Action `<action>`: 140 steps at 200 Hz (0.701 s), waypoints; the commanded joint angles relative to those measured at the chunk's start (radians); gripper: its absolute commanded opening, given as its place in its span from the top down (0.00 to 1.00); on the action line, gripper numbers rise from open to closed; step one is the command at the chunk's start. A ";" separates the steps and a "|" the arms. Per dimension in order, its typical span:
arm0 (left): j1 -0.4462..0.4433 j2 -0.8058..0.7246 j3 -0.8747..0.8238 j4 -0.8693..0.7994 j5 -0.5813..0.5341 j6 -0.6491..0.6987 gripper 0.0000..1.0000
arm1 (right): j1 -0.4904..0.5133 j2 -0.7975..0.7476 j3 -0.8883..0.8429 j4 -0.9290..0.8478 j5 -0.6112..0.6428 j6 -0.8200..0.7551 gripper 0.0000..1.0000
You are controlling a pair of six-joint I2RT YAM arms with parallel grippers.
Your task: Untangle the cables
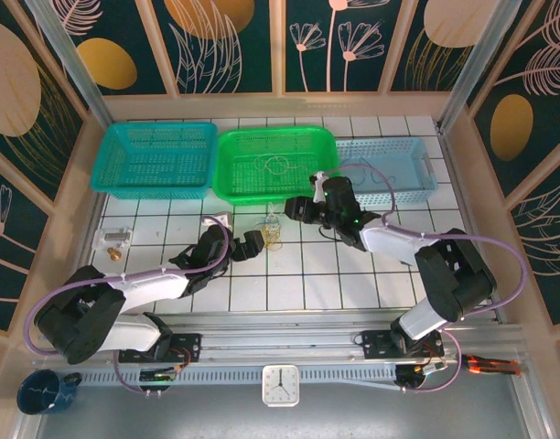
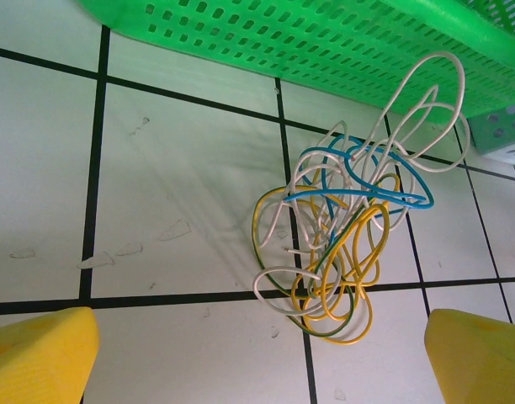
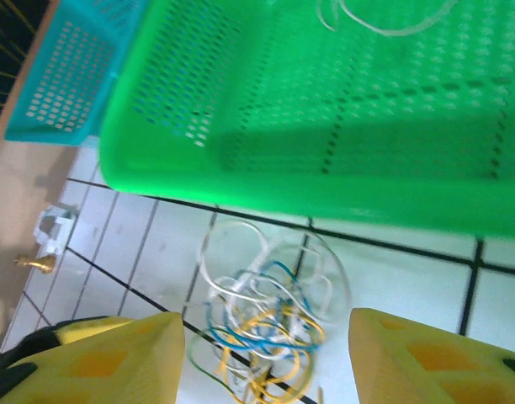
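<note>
**Three baskets at the back, one knot of wire mid-desk**

Three baskets stand side by side along the far edge of the white tiled desk: a teal basket toward the far left corner, a green basket in the middle and a pale blue basket toward the far right corner.

Both arms reach in from the near edge toward the middle of the desk. The left hand lies low over the tiles with its yellow fingers spread wide, one at each lower corner of its wrist view, and it holds nothing. The right hand hangs by the green basket's near wall. Its fingers stand partly apart and clamp nothing.

The cables lie in one loose tangle near the middle of the desk, just beside the green basket's near wall and between the two hands. Cream-white, yellow and blue loops cross over one another, and one tall cream loop rises toward the basket. Whether it touches the wall I cannot tell. Neither hand touches the tangle.

One separate cream-white wire lies curled on the floor of the green basket.

Near the left edge of the desk sit a small white piece and a small brass piece, close together.
</note>
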 commanded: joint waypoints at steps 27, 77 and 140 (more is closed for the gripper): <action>-0.002 0.006 0.028 0.004 0.002 0.014 0.01 | 0.018 0.069 -0.031 0.108 0.044 0.057 0.49; -0.002 0.006 0.034 0.001 0.005 0.015 0.01 | 0.017 0.139 -0.004 0.133 0.041 0.060 0.53; -0.002 0.002 0.029 0.002 0.012 0.011 0.01 | 0.017 0.190 0.021 0.159 0.040 0.075 0.60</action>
